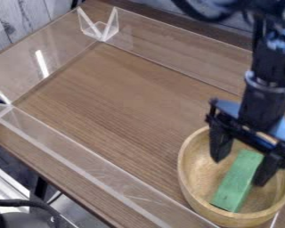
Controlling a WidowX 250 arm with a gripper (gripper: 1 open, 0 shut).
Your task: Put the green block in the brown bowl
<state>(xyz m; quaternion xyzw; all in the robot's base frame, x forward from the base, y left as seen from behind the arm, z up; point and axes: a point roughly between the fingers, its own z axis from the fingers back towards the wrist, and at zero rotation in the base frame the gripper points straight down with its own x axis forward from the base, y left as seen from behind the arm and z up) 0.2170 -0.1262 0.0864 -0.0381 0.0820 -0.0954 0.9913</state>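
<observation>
Green block (pixel 240 183) lies inside the brown bowl (pixel 192 169), resting on the bowl's floor w/ its long axis running from the near rim up toward the gripper (pixel 249 153). Gripper hangs directly above, pointing straight down, jaws spread wide, one finger either side of the block's upper end but not closed on it; nothing held as far as the view shows. Whether a fingertip brushes the block can't be told, since the far end sits behind the jaws. Block looks like a stiff, flat bar, prob. painted wood or plastic: light, rigid, won't deform under a pinch, smooth faces so maybe a bit slippery. If it needed regrasping, best hold would be across the narrow width near the middle of its length, so it hangs level and doesn't swing. Bowl is thick-rimmed wood w/ visible grain, wide vs. the block, so lots of margin; block seems settled, no sign of tipping over the rim. Bowl sits at the near right corner of the wooden table (pixel 109 89), w/ clear acrylic walls (pixel 61 147) around the edges. Judging by this, placement looks done.
</observation>
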